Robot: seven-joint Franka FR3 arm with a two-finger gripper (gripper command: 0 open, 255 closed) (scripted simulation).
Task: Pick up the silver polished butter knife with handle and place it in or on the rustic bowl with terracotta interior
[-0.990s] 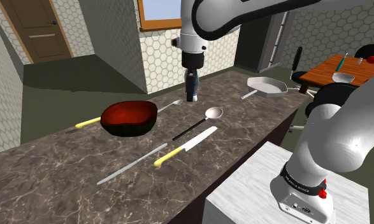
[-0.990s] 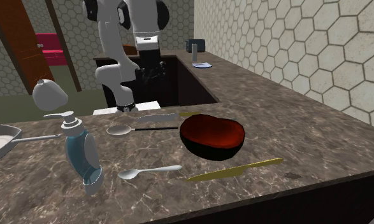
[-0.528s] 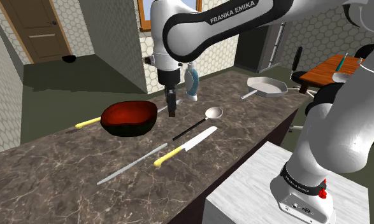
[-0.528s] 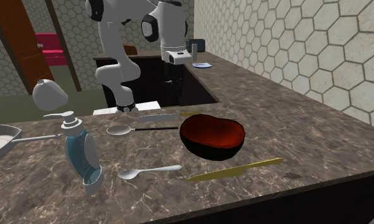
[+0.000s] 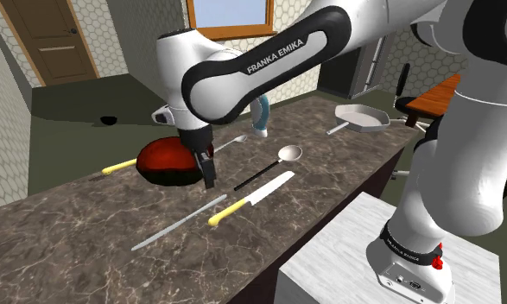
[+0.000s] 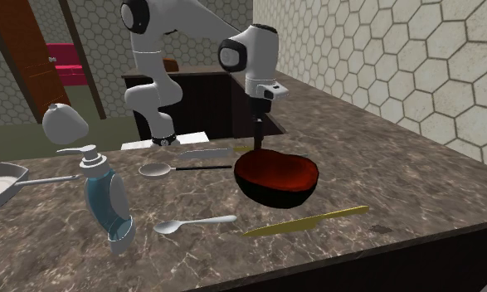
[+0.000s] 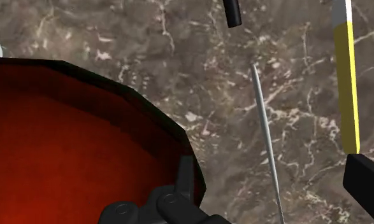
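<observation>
While my black two-finger end effector [image 5: 207, 175] hangs with its fingers spread wide and empty, I judge that I am on the approach, with nothing grasped yet. The slim silver butter knife [image 5: 179, 222] lies flat on the dark marbled bench [image 5: 329, 199], between the dark round bowl with red interior [image 5: 161, 160] and the yellow-handled white-bladed knife [image 5: 251, 199], touching neither. Its long axis runs from the shoulder view's lower left to upper right, passing between my fingers; I cannot tell which end is the handle. Next I need to centre over it and descend.
</observation>
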